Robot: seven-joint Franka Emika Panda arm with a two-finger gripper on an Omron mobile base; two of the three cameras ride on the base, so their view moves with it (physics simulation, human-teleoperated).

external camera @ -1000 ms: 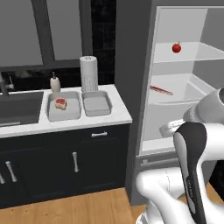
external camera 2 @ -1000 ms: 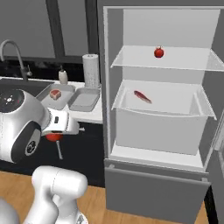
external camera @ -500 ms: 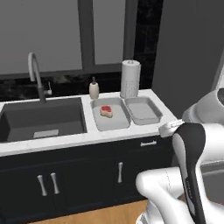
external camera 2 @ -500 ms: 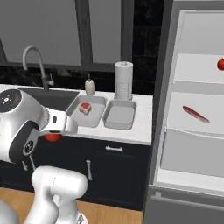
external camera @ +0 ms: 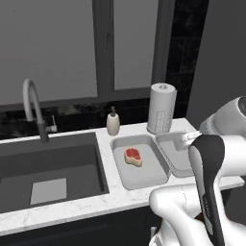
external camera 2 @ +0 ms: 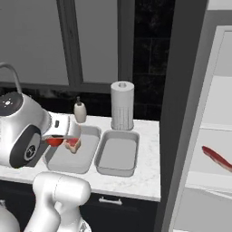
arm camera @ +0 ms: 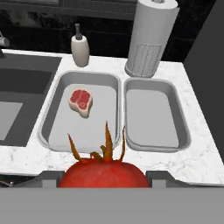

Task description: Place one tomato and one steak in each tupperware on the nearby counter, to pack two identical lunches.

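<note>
Nearest to you, at the bottom centre of the hand view, the end effector point(arm camera: 101, 177) is clamped on a red tomato point(arm camera: 101, 174) with its dried stem pointing up. In the right base view the same tomato point(external camera 2: 55, 141) shows at the left, hanging over the near-left tray.

Just beyond it on the white worktop point(arm camera: 192, 159) lie two grey tupperware trays side by side. The left tray point(arm camera: 59, 127) holds one steak point(arm camera: 81, 102); the right tray point(arm camera: 181, 127) has nothing in it. Behind them, towards the top of the frame, stand a soap dispenser point(arm camera: 80, 47) and a paper towel roll point(arm camera: 152, 37), with the dark sink point(arm camera: 22, 87) at the left edge.

At the right of the right base view, a second steak point(external camera 2: 217, 157) lies on a shelf of the open fridge point(external camera 2: 222, 136).

Compared with half a second ago, your whole view has shifted: the trays now sit closer and more central, the fridge has slid towards the right edge, and the red item on its upper shelf has left the frame. The grip on the tomato has not changed.
</note>
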